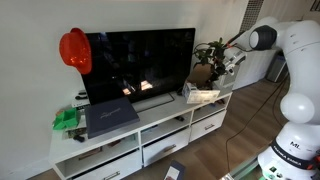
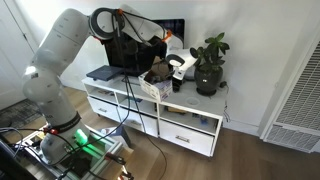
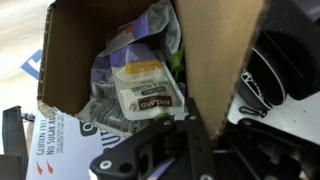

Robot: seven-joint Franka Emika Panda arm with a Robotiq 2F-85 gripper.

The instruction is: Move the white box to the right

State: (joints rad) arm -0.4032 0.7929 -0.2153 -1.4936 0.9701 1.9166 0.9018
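The gripper hovers at the white box. Both dark fingers show, one on each side of a brown flap, so it most likely grips the flap. The box sits opening upward at the TV console's front edge by the potted plant; its long axis is unclear.

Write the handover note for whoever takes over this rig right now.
Gripper: at the open top of the white box. It is nearly shut, most likely on a flap of the box.
White box: on the white console, at the end by the potted plant. Its flaps are up, and the wrist view shows packets inside.
Done: the gripper is at the box. Whether the box has been shifted is unclear.
Left: confirm the grip, move the box right and release it, probably minding the plant.
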